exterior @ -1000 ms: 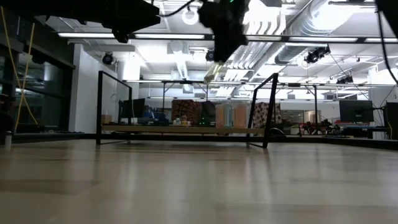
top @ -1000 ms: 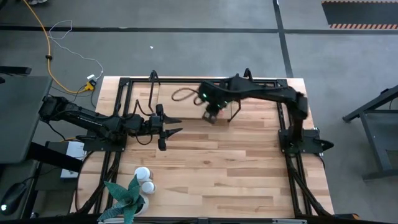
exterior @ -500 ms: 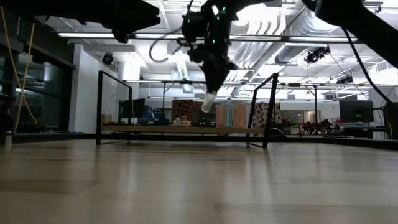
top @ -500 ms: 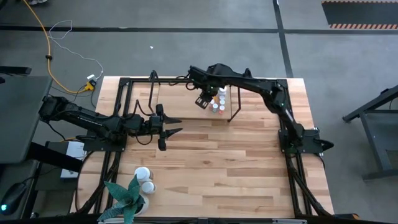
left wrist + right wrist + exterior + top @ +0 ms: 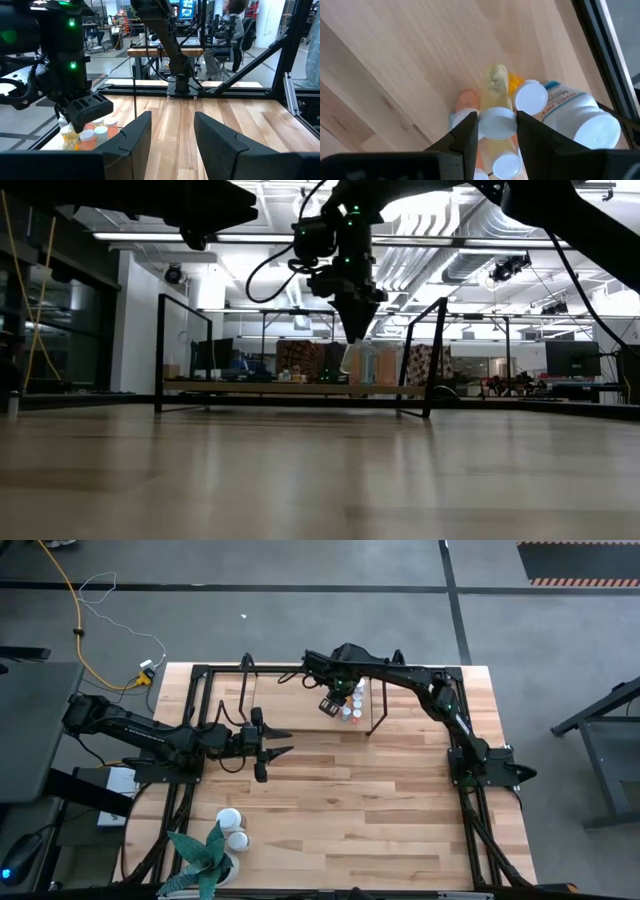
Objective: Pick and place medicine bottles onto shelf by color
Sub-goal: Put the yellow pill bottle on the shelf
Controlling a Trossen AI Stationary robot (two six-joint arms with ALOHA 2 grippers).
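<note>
The shelf (image 5: 285, 705) is a light-wood board in black tube hoops at the table's far edge, and its board (image 5: 250, 388) also shows in the low view. My right gripper (image 5: 335, 700) points down over it, shut on a yellowish medicine bottle (image 5: 496, 95) with a white cap. Other small bottles (image 5: 348, 712) stand on the board beside it, among them a large white one (image 5: 577, 120) and an orange one (image 5: 466, 100). My left gripper (image 5: 268, 746) waits open and level at the table's left-middle, with nothing between its fingers (image 5: 135, 135). My right gripper pinches the bottle's white cap (image 5: 496, 123) between its two fingers, coming from above and pointing down. The bottle (image 5: 349, 358) hangs cap-up below the fingers, low over the shelf board. Whether its bottom touches the board, I cannot tell.
Two white bottles (image 5: 232, 827) stand next to a green spiky plant (image 5: 205, 858) at the table's near left corner. The shelf's black hoops (image 5: 432, 355) rise on either side of the right gripper. Bare wood lies across the table's middle (image 5: 360, 800).
My right gripper has carried the bottle toward the table's far edge, in over the shelf, and down beside the bottles standing there. It has tipped to point more steeply down, and the bottle now hangs lower, near the board.
</note>
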